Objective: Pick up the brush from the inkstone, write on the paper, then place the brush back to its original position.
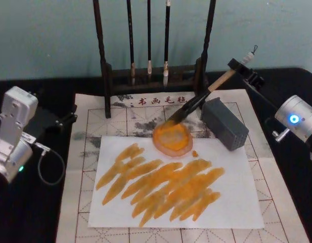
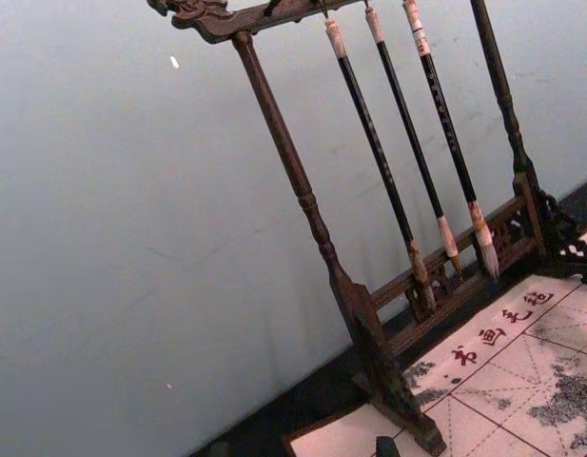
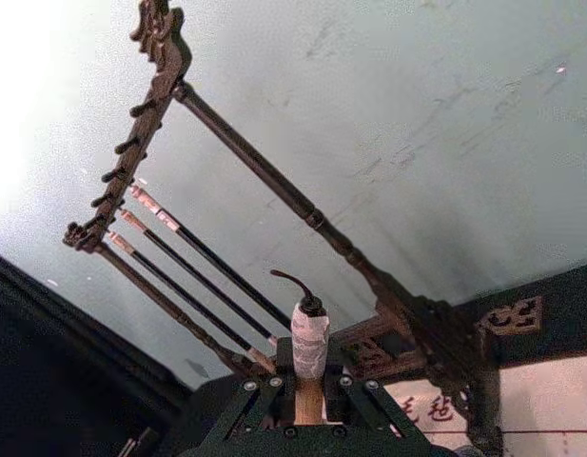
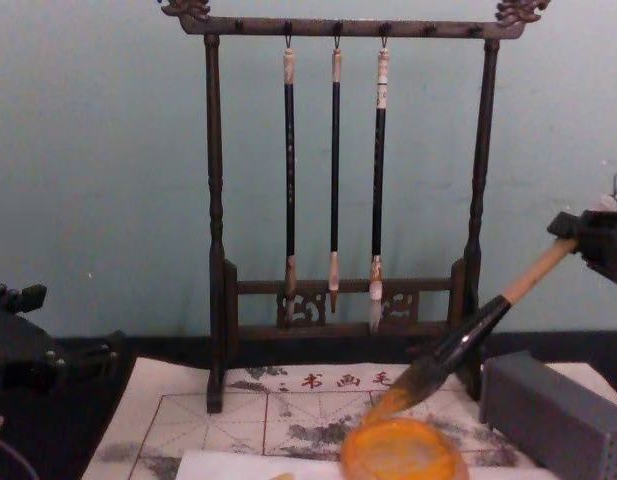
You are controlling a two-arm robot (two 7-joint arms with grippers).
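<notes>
At the far right of the black worktop (image 1: 24,217), the right end effector (image 1: 242,67) is clamped on the upper, light-tan end of the brush (image 1: 196,104), and the small loop pokes out beyond the grip. The right wrist view shows its fingers (image 3: 260,405) pressed against either side of the handle. From there the brush slants down and to the left, the black lower section leading to bristles tinted orange, and the tip meets the far rim of the inkstone (image 1: 172,140), a round orange dish. The inkstone sits on the far edge of the paper (image 1: 236,202), partly over the grid-lined mat (image 1: 85,152) with red characters that lies beneath the sheet. The paper is white at its edges, and broad slanting orange strokes cover its middle, with one small orange spot just beside the inkstone. A grey block (image 1: 225,124) lies on the mat just right of the inkstone, close under the brush's handle. Behind the mat stands a dark wooden rack (image 4: 216,250) with three thin black brushes (image 4: 335,170) hanging from its top bar. The left end effector (image 1: 64,120) is parked near the mat's far left corner, well apart from the paper, and its fingers are apart
</notes>
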